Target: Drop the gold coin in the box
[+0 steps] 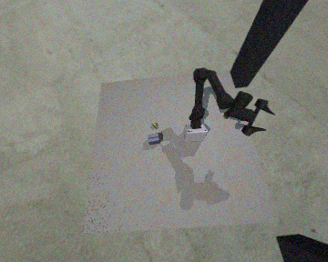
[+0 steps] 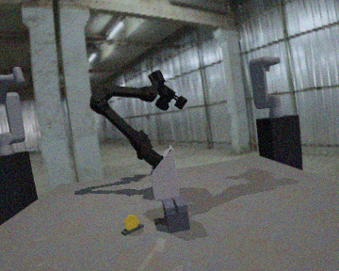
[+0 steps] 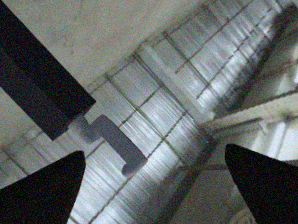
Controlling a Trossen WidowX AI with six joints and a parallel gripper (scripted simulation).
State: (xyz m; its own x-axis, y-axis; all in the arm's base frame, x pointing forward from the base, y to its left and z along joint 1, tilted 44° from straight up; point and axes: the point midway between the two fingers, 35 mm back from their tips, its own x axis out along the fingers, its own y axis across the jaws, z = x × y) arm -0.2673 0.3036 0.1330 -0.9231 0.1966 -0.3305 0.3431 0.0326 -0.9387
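Arm (image 2: 125, 127) raised high above the table (image 1: 126, 200), elbow bent, gripper (image 1: 258, 118) up in the air and well apart from everything on the table. Fingers spread wide, nothing between them; wrist view shows only the wall panels and a dark block past the fingertips. Gold coin (image 2: 132, 222) stands on edge in its dark-green holder (image 2: 132, 230) on the table, just beside the closed grey box (image 2: 176, 215). Box sits in front of the arm's pale base (image 2: 164, 179). Slot not discernible.
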